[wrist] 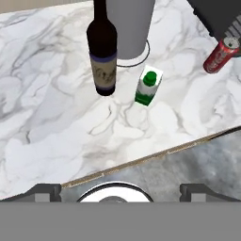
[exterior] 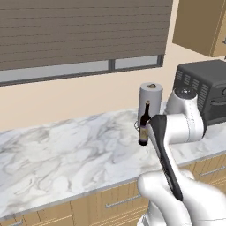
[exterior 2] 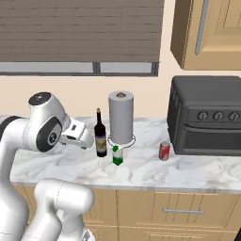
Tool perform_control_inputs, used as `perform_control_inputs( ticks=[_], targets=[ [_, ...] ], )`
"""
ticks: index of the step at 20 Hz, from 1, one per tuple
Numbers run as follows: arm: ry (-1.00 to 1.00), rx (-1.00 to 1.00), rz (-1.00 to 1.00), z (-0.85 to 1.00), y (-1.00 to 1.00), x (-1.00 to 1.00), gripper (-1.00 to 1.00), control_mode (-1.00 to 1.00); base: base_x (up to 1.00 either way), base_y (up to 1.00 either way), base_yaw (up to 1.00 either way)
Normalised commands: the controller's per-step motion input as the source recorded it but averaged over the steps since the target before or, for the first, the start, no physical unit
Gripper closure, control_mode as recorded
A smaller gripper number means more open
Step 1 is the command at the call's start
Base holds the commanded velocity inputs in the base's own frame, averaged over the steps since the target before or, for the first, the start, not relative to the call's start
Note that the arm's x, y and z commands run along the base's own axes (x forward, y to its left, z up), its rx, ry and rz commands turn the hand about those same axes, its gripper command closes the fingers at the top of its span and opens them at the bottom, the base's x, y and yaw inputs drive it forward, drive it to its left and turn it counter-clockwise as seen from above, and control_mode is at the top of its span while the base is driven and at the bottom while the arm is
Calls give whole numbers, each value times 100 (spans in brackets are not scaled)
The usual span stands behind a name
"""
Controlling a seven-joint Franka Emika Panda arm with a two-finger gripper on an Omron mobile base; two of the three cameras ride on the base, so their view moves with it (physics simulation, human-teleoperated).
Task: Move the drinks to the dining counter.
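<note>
- The counter point(exterior 2: 197, 174), grey-veined marble under the window blinds, runs across the middle of the right base view and carries all the drinks I can see; none has gone to the dining counter yet.
- The oven point(exterior 2: 207, 115), dark and boxy, sits at centre right of that view, just beside the can.
- The towel roll point(exterior 2: 121, 117) stands upright at centre, behind the drinks; it is not one of mine to move.
- The wine bottle point(wrist: 102, 52) stands upright at upper left of centre in the hand view, just in front of the roll and nearest to me.
- The carton point(wrist: 148, 86) stands just right of the bottle, near it but apart.
- The can point(wrist: 219, 55) stands at the upper right edge of the hand view, well apart from the carton.
- My jaws point(wrist: 120, 189) are spread wide and empty, tips at the bottom of the hand view, short of the counter edge.
- I judge this the approach to a first pick, most likely the bottle. Next I need to reach forward, bracket its body squarely, and clear the carton and roll.
</note>
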Motion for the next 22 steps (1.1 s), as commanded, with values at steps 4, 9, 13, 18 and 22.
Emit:
perform_control_inputs(
  ticks=[4, 9, 13, 18, 22],
  targets=[
    [0, 0, -21, 0, 6, 60, -100, -100, 0, 0, 0],
    [0, 2, -14, 0, 4, 51, -100, -100, 0, 0, 0],
    [8, 3, 9, -6, 0, 19, -100, -100, 0, 0, 0],
    [-6, 1, 21, -25, -1, 0, -100, -100, 0, 0, 0],
    [-14, 0, 3, -38, -1, 17, -100, -100, 0, 0, 0]
  ],
)
